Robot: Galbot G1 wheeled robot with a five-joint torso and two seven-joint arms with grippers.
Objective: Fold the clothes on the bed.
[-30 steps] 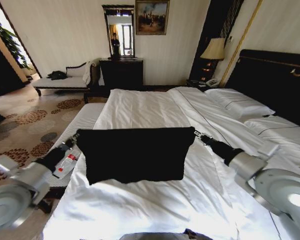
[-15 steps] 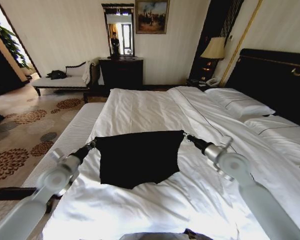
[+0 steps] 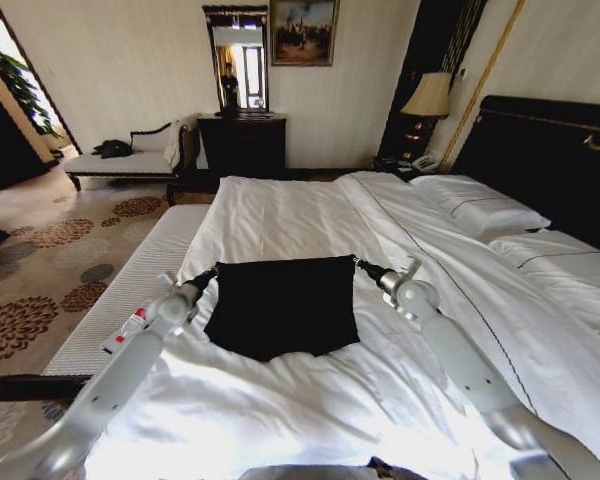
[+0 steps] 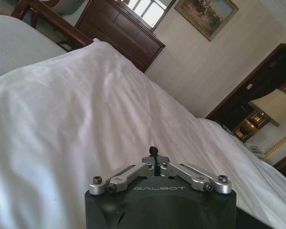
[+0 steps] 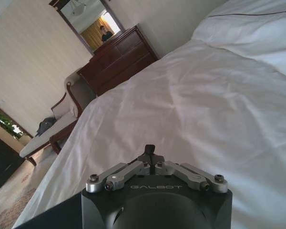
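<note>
Left gripper (image 3: 212, 272): I saw it left of centre in the head view, jaws clenched on the top's upper left corner, arm reaching up from the lower left.
Top (image 3: 283, 305): it sat mid-frame, a black cloth strung taut between my two grippers along its upper edge, lower edge sagging in a curve onto the white duvet (image 3: 280, 420); plain black, no lettering showing on the side I faced.
Right gripper (image 3: 359, 265): just right of centre, jaws clenched on the upper right corner.
Bed (image 3: 540, 160): it filled the middle and right, dark headboard at the right edge.
Progress: I judged it a fold in hand, not finished; the top was lifted by two corners, and laying it flat and tidy remained.
</note>
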